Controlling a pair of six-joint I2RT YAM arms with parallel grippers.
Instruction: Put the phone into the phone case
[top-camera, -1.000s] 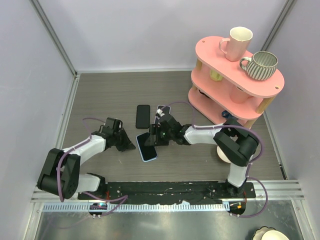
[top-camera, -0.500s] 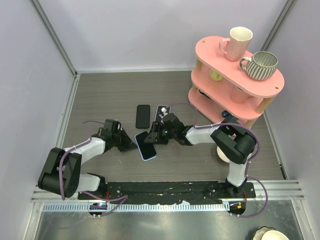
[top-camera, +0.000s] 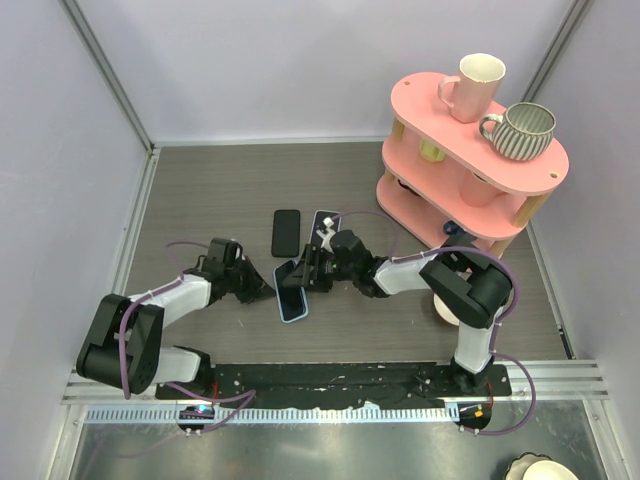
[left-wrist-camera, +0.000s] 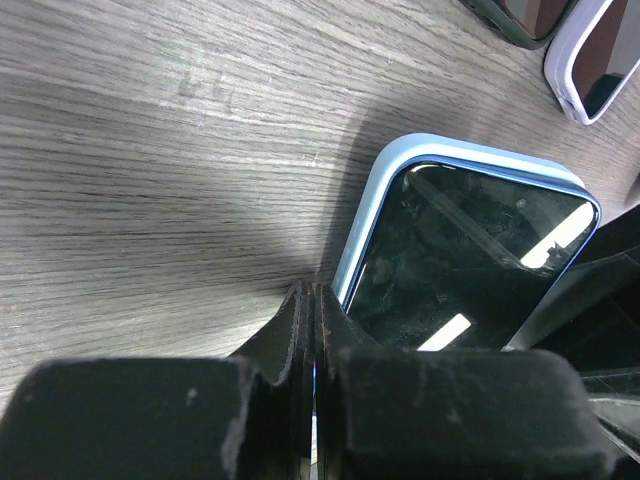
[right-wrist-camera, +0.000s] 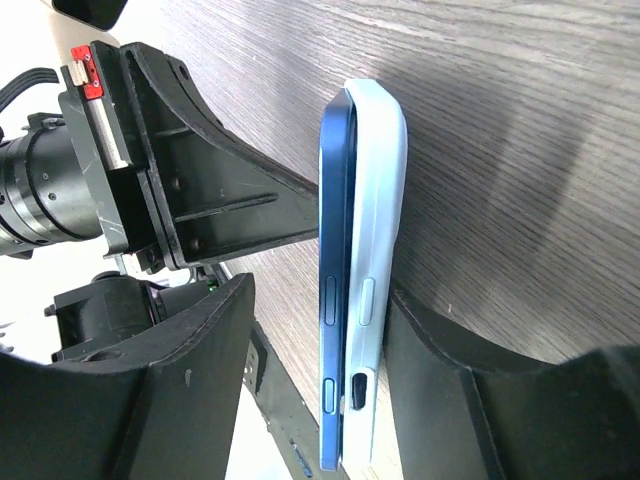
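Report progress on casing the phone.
Done: the dark blue phone lies in the pale blue phone case, though its edge sits proud. In hand: the open right gripper straddles both; the shut left gripper touches the case's edge. Remaining: probably pressing it fully home.

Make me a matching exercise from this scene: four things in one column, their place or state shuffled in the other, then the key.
Things
1. left gripper
2. right gripper
3. striped mug
4. black phone

Places or states
A. on top of the pink shelf
B. shut, tips at the edge of the blue case
C. flat on the table, beyond both grippers
D. open, one finger on each side of the blue case

Pairs: 1-B, 2-D, 3-A, 4-C
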